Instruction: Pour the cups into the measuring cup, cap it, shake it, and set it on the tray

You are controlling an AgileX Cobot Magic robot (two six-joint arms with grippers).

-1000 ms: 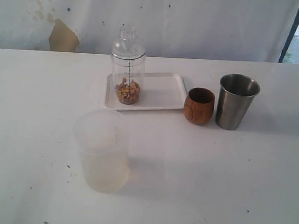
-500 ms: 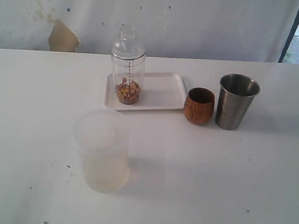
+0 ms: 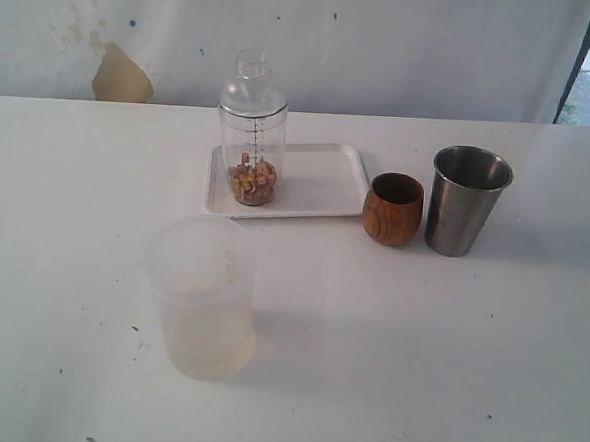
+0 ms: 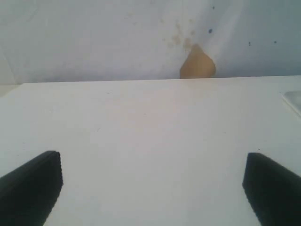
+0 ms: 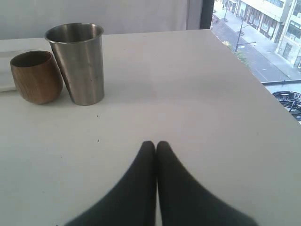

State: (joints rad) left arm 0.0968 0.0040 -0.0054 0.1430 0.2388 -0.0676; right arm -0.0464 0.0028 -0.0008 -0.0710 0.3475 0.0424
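The measuring cup (image 3: pixel 252 143), clear with a black scale and a domed clear cap on top, stands upright on the left part of the white tray (image 3: pixel 322 183); brown and yellow bits lie in its bottom. Right of the tray stand the wooden cup (image 3: pixel 393 208) and the steel tumbler (image 3: pixel 466 199), both upright, shown also in the right wrist view as wooden cup (image 5: pixel 35 76) and tumbler (image 5: pixel 79 62). My right gripper (image 5: pixel 155 145) is shut on nothing, high over bare table, apart from the cups. My left gripper (image 4: pixel 153 162) is open wide over bare table. Neither gripper shows in the exterior view.
A big frosted plastic tub (image 3: pixel 202 298) stands upright near the front left of the white table. A white wall with a brown patch (image 3: pixel 122 75) backs the table. The table's right edge (image 5: pixel 263 82) drops off to a window view.
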